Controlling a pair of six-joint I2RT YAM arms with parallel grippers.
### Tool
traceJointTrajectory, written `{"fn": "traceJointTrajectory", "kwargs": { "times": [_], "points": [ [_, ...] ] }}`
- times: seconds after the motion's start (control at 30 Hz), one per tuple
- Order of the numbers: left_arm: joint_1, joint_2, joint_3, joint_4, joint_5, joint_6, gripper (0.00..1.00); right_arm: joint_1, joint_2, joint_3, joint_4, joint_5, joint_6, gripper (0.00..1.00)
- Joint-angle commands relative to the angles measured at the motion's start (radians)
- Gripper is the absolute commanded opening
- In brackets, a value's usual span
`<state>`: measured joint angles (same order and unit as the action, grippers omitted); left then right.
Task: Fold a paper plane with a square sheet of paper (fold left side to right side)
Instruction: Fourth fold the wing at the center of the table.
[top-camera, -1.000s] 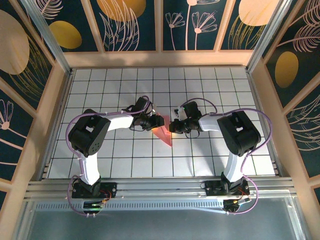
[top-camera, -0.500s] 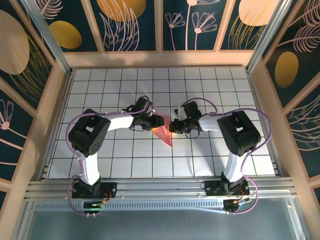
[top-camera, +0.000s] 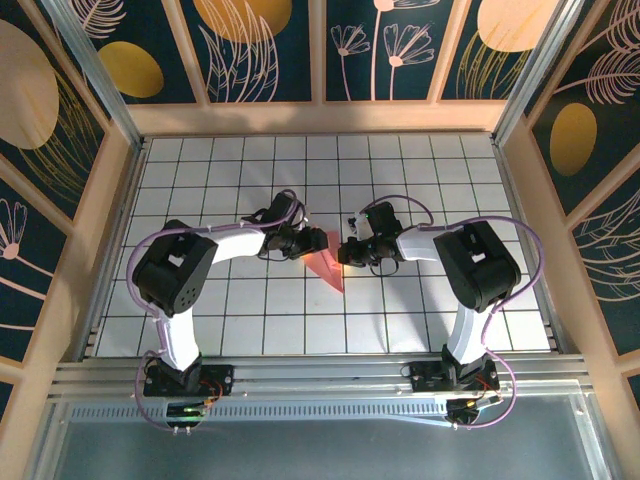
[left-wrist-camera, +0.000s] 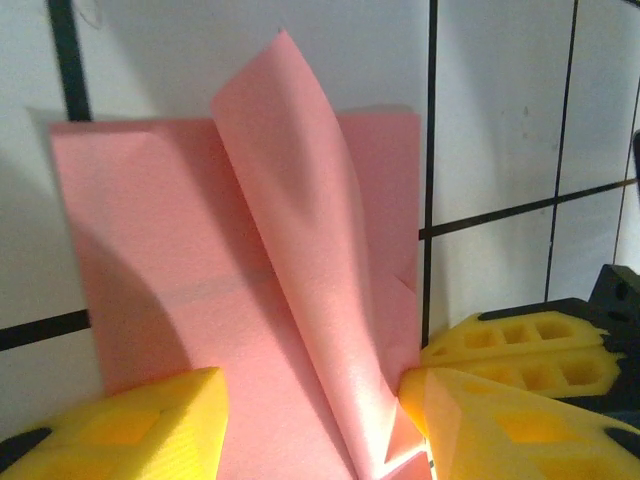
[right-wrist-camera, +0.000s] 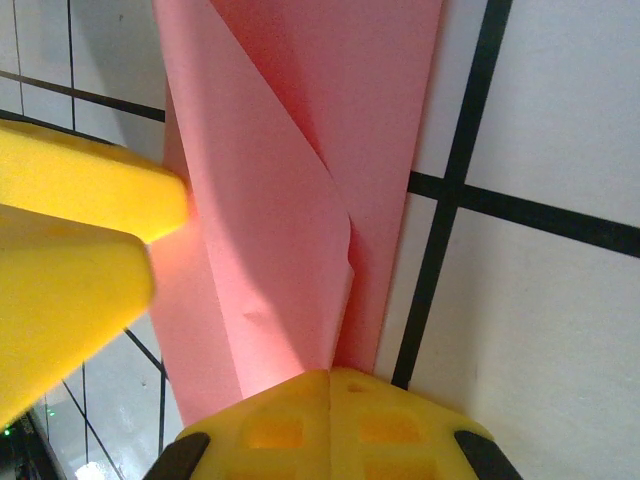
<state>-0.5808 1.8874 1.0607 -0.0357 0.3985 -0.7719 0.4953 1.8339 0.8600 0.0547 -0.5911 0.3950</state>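
The salmon-pink sheet of paper (top-camera: 326, 262) lies mid-table, folded into a narrow wedge pointing toward the arms. My left gripper (top-camera: 305, 243) is at its left edge. In the left wrist view one flap of the paper (left-wrist-camera: 300, 220) stands up from the flat layers between the yellow fingers of my open left gripper (left-wrist-camera: 312, 400); the right finger (left-wrist-camera: 500, 420) touches that flap. My right gripper (top-camera: 347, 251) is at the paper's right edge. Its shut fingertips (right-wrist-camera: 330, 378) rest on the paper (right-wrist-camera: 280, 200) where the raised flap's edge ends.
The white gridded table (top-camera: 420, 180) is walled by wooden rails (top-camera: 320, 117) at the back and on both sides. The two arm bases (top-camera: 185, 378) stand at the near edge. The other gripper's yellow fingers (right-wrist-camera: 70, 250) crowd the paper's left side in the right wrist view.
My left gripper's jaws have widened a little and its arm has shifted slightly. The paper and the right gripper stay where they were.
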Motion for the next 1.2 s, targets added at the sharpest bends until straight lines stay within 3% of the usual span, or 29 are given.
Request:
{"fn": "traceJointTrajectory", "kwargs": {
  "times": [0.0,0.1,0.2,0.47,1.17],
  "points": [
    [0.004,-0.061,0.022,-0.032,-0.042,-0.006,0.5,0.007,0.05,-0.004,-0.067,0.083,-0.008,0.0],
    [0.004,-0.061,0.024,0.007,0.022,-0.01,0.2,0.006,0.049,-0.003,-0.068,0.085,-0.008,0.0],
    [0.004,-0.034,0.026,0.082,0.118,-0.032,0.09,0.007,0.047,-0.003,-0.07,0.09,-0.01,0.0],
    [0.005,0.068,0.07,0.083,0.136,-0.025,0.04,0.006,0.05,-0.001,-0.079,0.096,-0.013,0.0],
    [0.004,0.148,-0.004,0.045,0.031,0.007,0.0,0.006,0.017,0.02,-0.089,0.076,-0.018,0.0]
  ]
}}
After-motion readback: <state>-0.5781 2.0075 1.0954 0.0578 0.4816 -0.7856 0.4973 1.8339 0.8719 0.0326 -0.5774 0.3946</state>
